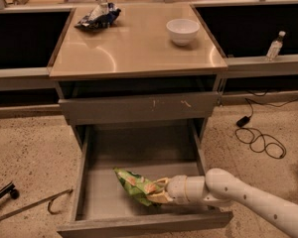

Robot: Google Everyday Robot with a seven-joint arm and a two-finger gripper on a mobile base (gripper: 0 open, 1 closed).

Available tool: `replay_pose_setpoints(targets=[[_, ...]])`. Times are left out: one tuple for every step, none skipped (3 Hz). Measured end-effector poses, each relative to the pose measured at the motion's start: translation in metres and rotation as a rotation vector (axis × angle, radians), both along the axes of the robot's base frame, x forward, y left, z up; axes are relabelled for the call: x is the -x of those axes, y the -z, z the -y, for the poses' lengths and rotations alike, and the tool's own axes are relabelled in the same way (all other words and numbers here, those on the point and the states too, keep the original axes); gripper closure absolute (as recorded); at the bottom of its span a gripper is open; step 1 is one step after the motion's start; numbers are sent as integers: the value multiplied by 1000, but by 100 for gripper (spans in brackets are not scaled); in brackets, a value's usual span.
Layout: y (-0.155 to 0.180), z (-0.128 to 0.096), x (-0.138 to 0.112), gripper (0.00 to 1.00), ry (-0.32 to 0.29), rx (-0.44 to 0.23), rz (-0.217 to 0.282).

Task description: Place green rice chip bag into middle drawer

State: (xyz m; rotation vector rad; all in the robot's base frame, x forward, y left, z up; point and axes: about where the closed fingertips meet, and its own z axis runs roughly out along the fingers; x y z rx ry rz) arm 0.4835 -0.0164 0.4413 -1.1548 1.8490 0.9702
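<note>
Jaws of the gripper (pixel 163 196) pinched on one end of the green rice chip bag (pixel 134 185), low inside the open middle drawer (pixel 139 226) near its front. Bag slanting away from the gripper toward the drawer's middle. Up on the table (pixel 134 53), white bowl (pixel 183 31) and dark blue snack bag (pixel 97 16), well apart.

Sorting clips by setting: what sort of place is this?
Probably a robot test lab: drawer cabinet, loose floor cables, water bottle on a ledge. The claw holds the green rice chip bag inside the middle drawer.
</note>
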Motion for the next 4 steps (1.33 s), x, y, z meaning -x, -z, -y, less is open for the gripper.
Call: replay_pose_setpoints(targets=[[9,-9,-20,100,5,10,0],[17,-15,-31,100,18,26,-11],[28,-19,-29,100,17,25,-51],[28,-19,-29,82,17,25,-51]])
